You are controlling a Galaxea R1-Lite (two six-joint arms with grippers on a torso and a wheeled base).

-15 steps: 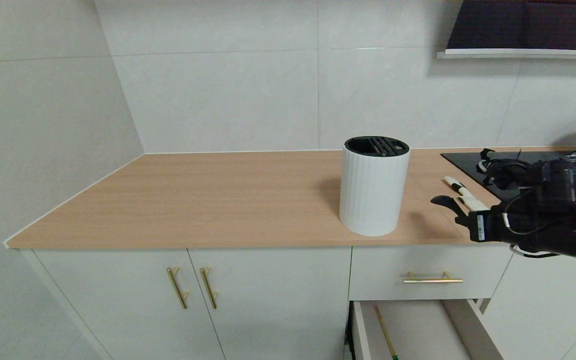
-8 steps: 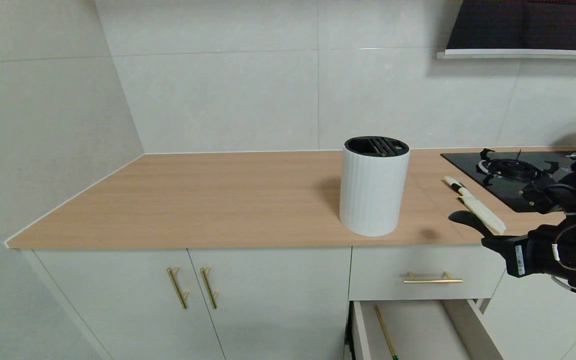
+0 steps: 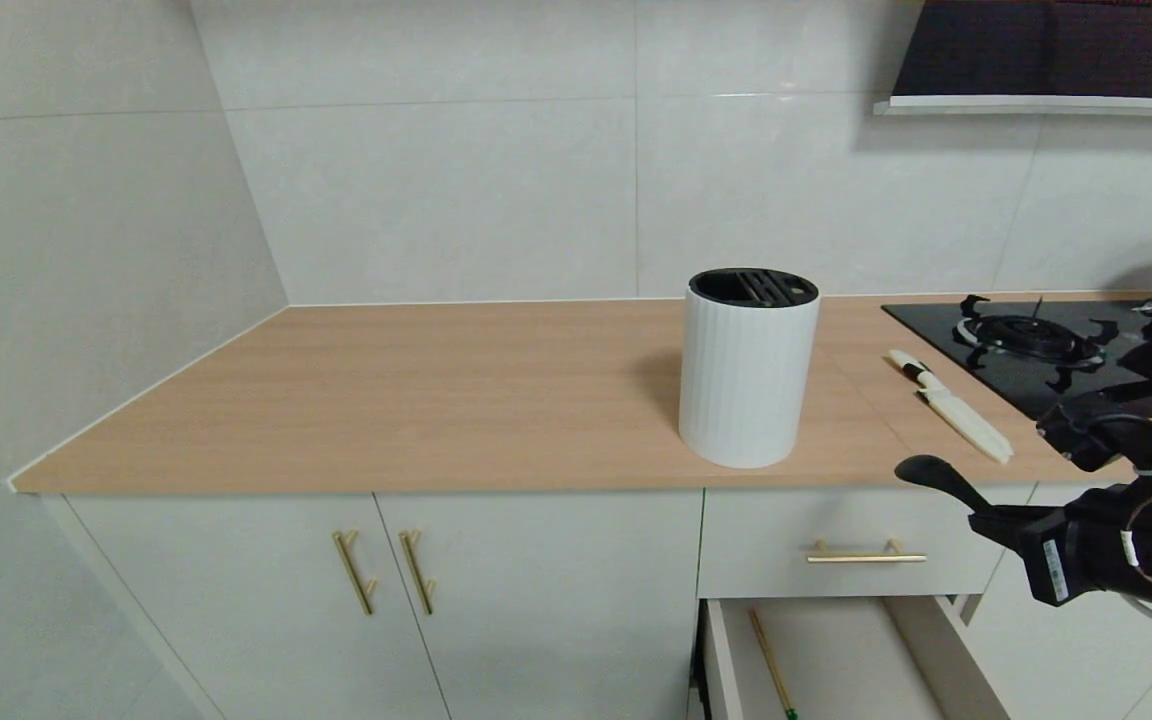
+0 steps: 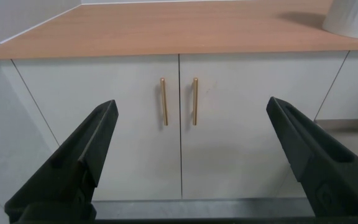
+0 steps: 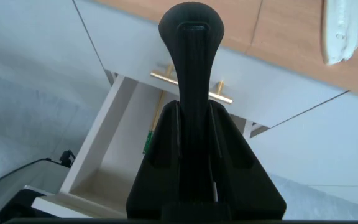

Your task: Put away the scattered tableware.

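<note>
one chopstick (image 3: 771,670) is in the drawer (image 3: 721,650), knife (image 3: 951,407) waits on the tabletop (image 3: 436,400). my right gripper (image 3: 926,470) is closed on a black utensil, left gripper (image 4: 192,109) open.

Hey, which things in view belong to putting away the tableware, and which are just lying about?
Belongs to the job: white knife on the counter; knife holder; chopstick in the open drawer; black utensil in my right gripper.
Just lying about: gas stove; range hood; cabinet doors.
</note>
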